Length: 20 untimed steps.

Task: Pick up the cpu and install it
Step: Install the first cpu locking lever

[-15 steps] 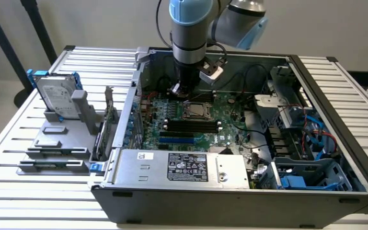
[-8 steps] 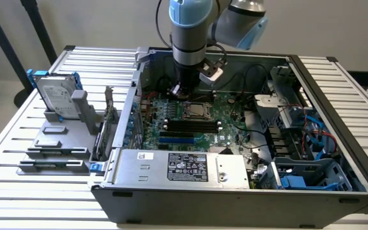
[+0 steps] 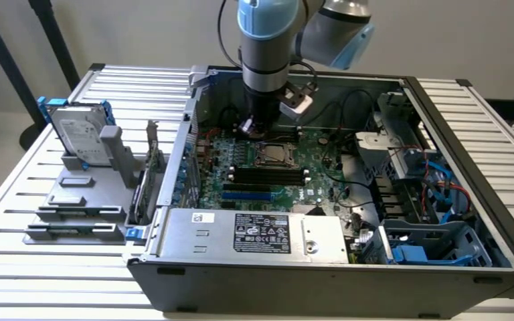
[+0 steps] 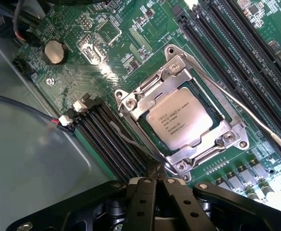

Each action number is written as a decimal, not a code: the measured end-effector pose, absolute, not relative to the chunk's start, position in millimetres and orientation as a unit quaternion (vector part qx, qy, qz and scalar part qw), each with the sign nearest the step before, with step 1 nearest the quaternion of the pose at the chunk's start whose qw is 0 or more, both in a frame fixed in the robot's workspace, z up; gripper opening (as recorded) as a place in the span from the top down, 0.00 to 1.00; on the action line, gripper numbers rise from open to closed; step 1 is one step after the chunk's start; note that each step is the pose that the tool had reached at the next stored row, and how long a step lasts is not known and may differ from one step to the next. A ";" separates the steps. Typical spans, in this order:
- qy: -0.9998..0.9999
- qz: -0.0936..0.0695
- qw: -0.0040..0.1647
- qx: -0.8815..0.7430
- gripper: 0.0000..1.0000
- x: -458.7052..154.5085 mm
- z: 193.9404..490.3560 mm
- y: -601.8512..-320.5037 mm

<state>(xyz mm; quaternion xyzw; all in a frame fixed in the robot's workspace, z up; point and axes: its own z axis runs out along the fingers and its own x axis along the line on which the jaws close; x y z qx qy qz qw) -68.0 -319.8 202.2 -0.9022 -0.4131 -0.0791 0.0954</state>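
Exterior view high, looking down into open computer case (image 3: 471,267); wrist view close over motherboard (image 4: 97,57) (shared).

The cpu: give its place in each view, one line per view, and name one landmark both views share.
Exterior view: the cpu sits in its socket at the middle of the green motherboard, inside the open computer case, just below the gripper.
Wrist view: the cpu lies flat in the metal socket frame, just beyond the shut gripper.
Shared landmark: the black memory slots beside the socket.
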 end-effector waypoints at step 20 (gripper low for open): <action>-0.413 -0.079 0.095 -0.902 0.89 -54.3 201.2 -319.8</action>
